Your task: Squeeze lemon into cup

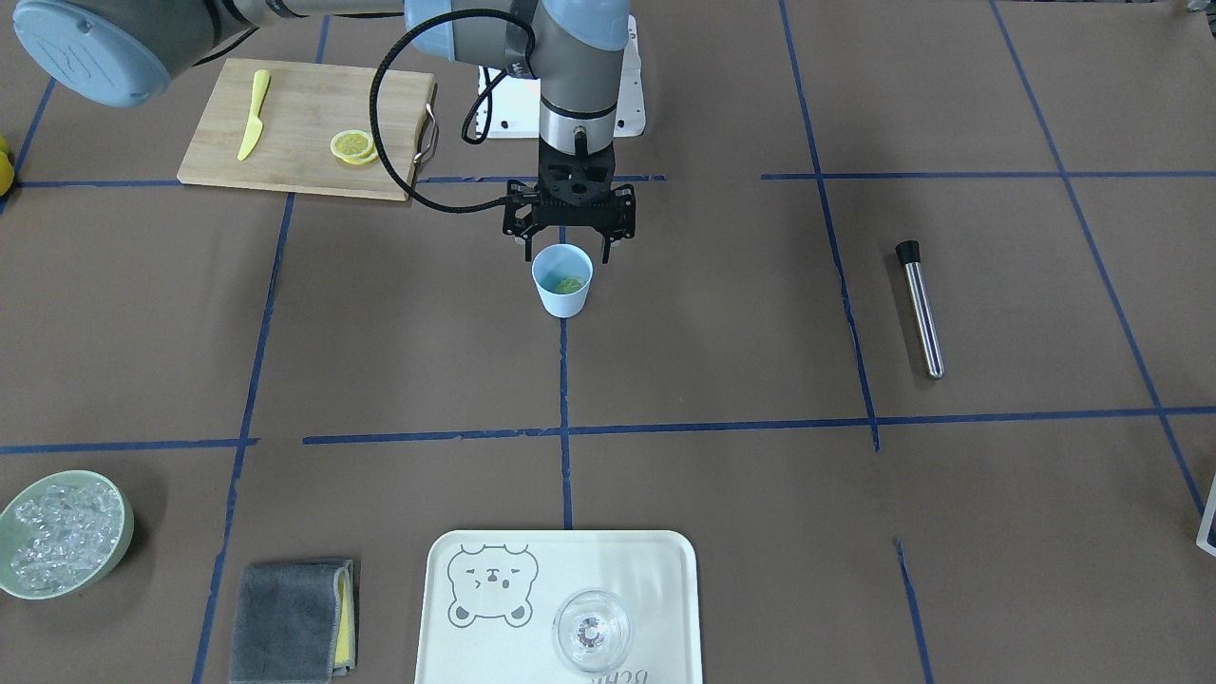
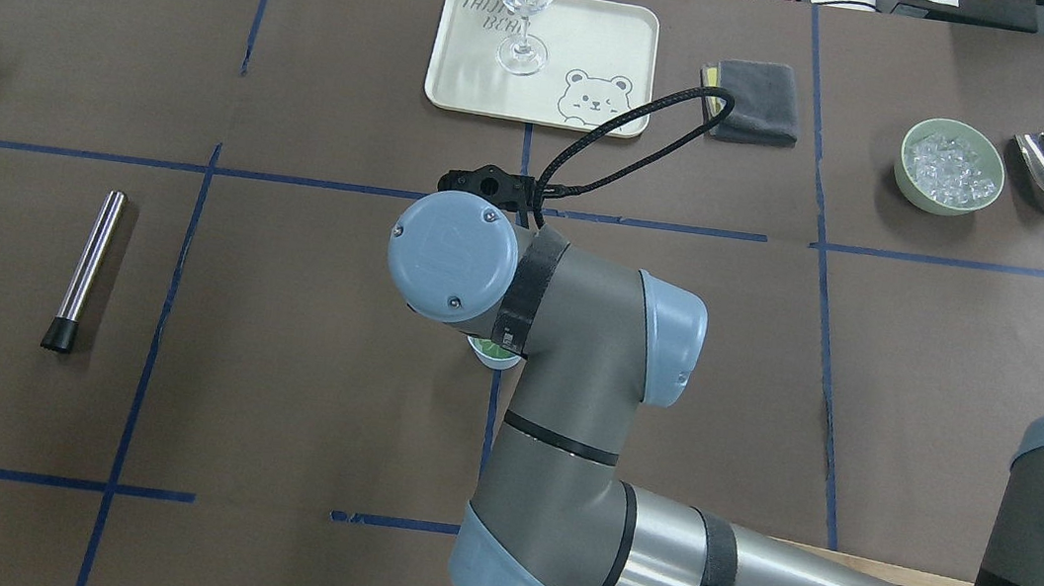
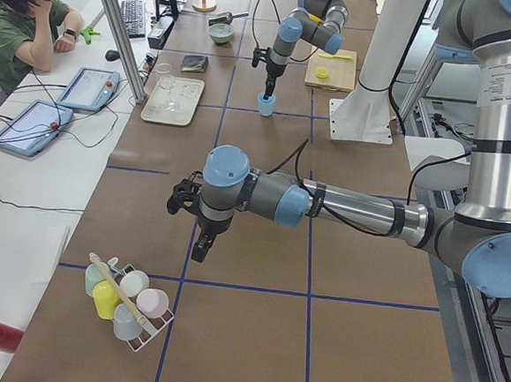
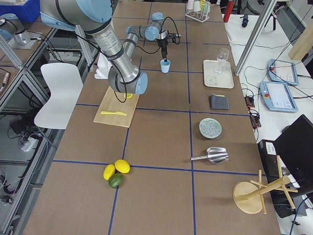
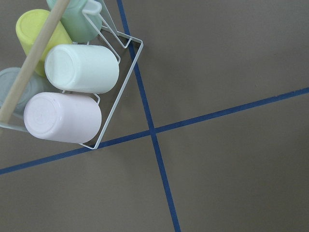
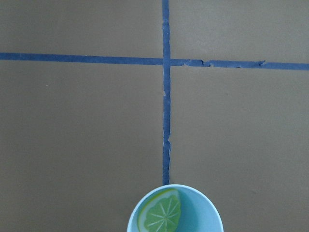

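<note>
The light-blue cup (image 1: 562, 282) stands upright at the table's middle, on a blue tape line. One lemon slice (image 1: 569, 284) lies inside it, greenish in the right wrist view (image 6: 159, 213). Two or more lemon slices (image 1: 353, 145) lie on the wooden cutting board (image 1: 304, 104). My right gripper (image 1: 568, 249) hangs straight above the cup's far rim, jaws open and empty, fingers wider apart than the cup. My left gripper (image 3: 200, 247) shows only in the exterior left view, hovering above a rack of cups (image 3: 127, 300); it is open.
A yellow plastic knife (image 1: 253, 114) lies on the board. A steel muddler (image 1: 921, 309) lies on the robot's left side. A green bowl of ice (image 1: 62, 532), a grey cloth (image 1: 290, 620) and a tray (image 1: 655, 589) with a clear glass (image 1: 591, 630) line the operators' edge.
</note>
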